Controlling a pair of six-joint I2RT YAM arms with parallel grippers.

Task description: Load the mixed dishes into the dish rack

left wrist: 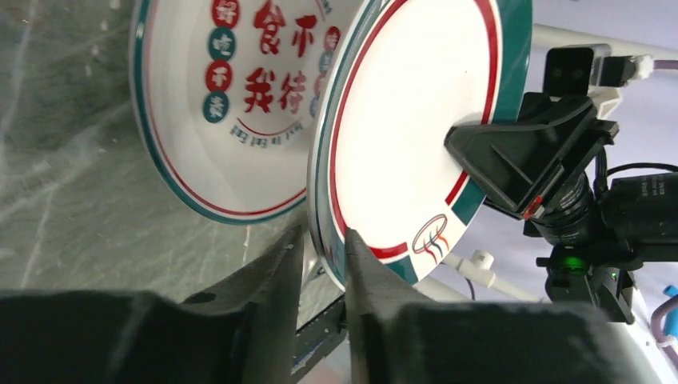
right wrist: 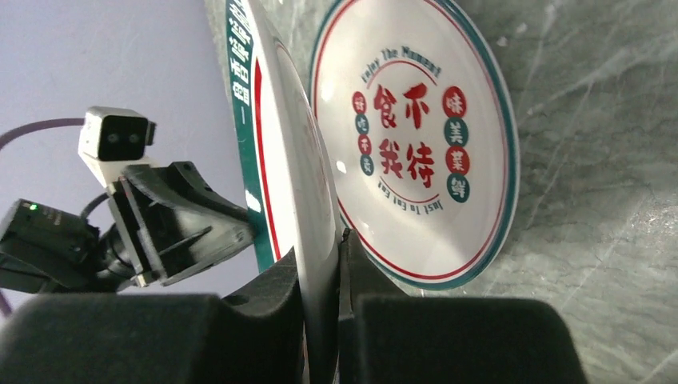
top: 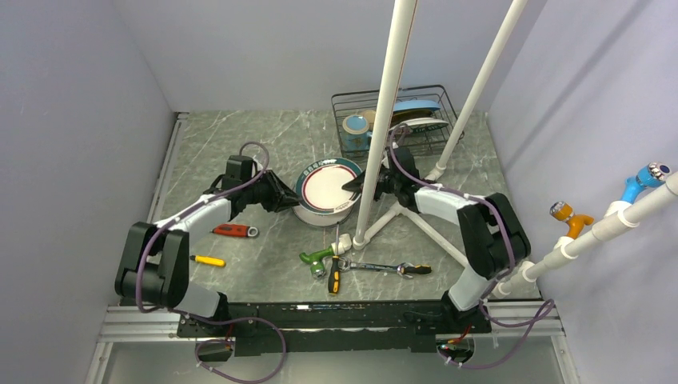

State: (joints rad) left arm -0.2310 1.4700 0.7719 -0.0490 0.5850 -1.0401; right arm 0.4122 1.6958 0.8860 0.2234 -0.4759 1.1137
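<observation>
The white plate with the dark green patterned rim is held on edge over the whitish bowl, between both grippers. My left gripper is opening at its left rim; the left wrist view shows the fingers astride the plate, with the bowl behind. My right gripper is shut on the right rim, clamped tight on the plate beside the bowl. The dish rack at the back holds the teal mug and the light-blue plate.
White pipe frame uprights rise just right of the plate and in front of the rack. A red-handled tool, a yellow screwdriver, a green-handled tool and a wrench lie on the near table.
</observation>
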